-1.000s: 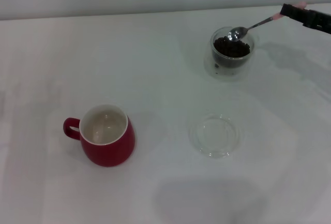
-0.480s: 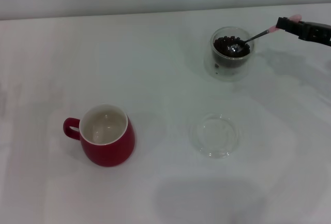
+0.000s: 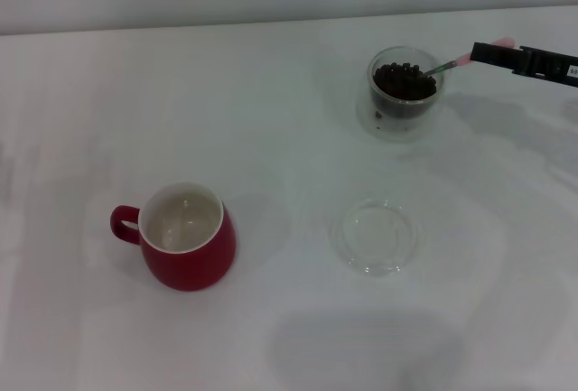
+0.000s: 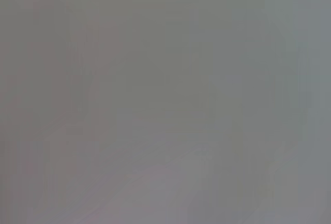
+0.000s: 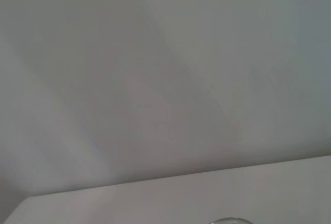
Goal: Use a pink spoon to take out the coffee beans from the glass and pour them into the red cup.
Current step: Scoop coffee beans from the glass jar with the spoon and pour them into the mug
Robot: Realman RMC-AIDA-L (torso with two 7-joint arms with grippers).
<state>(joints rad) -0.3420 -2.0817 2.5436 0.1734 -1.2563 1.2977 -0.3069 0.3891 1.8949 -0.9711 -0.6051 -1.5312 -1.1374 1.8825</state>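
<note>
Head view, white bench (image 3: pixel 271 102). The right claw (image 3: pixel 492 51) came in from the 3 o'clock edge, far right of the field, closed on the pink end of the spoon (image 3: pixel 449 65). Only a short stretch of handle and metal neck showed between the claw and the glass (image 3: pixel 405 93); the bowl was down among the beans (image 3: pixel 403 82) and could not be seen.

Key relation: the spoon's long axis ran roughly 3 to 9 o'clock, dropping slightly toward the glass, so the bowl end lay at about 9 o'clock from the claw, just inside the near-right rim. The glass stood at the far right of the bench, about 1 o'clock from centre, beans filling its lower part.

The cup (image 3: pixel 190 237) sat near-left, about 7 o'clock from the glass and well apart from it, handle pointing to 9 o'clock, white inside bare of beans as far as could be seen. A clear saucer (image 3: pixel 374 235) lay between the two, nearer the glass, at about 6 o'clock from it.

Judgement: scoop in hand, no beans delivered yet. The lift would need the bowl kept level along that same axis, then a long carry toward 7 o'clock, passing over or beside the saucer. The right arm was the nearer one and already engaged.

The left claw was out of sight in every view; the left wrist view gave only blank grey surface, the right one the wall, the bench edge and a bit of glass rim.
</note>
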